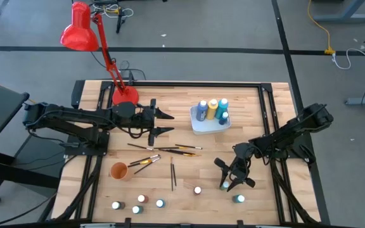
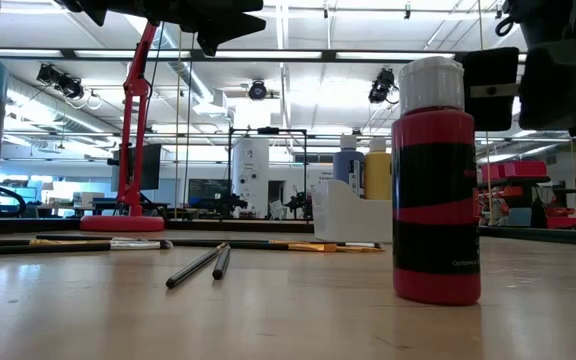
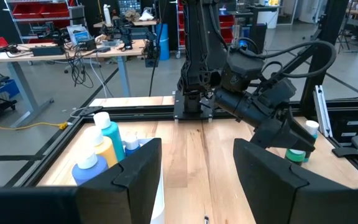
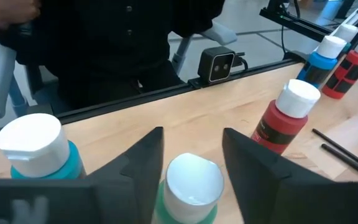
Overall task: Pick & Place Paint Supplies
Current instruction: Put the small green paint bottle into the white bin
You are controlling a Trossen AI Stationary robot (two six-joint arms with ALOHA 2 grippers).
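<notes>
Wooden plank surface [image 1: 189, 171], contents listed from the front edge to the back.

Front row, left: four small white-capped paint bottles [image 1: 141, 199] standing in a loose cluster near the edge; their colours are hard to tell from above.

Front row, centre: one red paint bottle with a white cap [image 1: 198, 189], upright and alone; in the low view it stands large in the foreground [image 2: 435, 180].

Front row, right: teal paint bottle with a white cap [image 1: 239, 198], upright, just beside the right pincer.

Right pincer [image 1: 227, 183]: lowered over a green paint bottle with a white cap [image 4: 189, 193]. The dark fingers [image 4: 253, 158] stand on either side of the cap with a gap showing on each side, so spread and not pinching.

Middle, left: small orange cup [image 1: 119, 170], upright.

Middle, centre: several thin dark-handled paintbrushes [image 1: 163, 149] lying flat and scattered, two of them side by side nearer the front [image 1: 172, 173].

Left pincer [image 1: 163, 123]: above the surface beyond the brushes, fingers spread, holding nothing.

Back, centre-right: white rectangular tray [image 1: 198, 127] holding blue, yellow and teal white-capped bottles [image 1: 211, 109], upright and close together.

Back, left: red desk lamp [image 1: 81, 28], its round base on the surface.
</notes>
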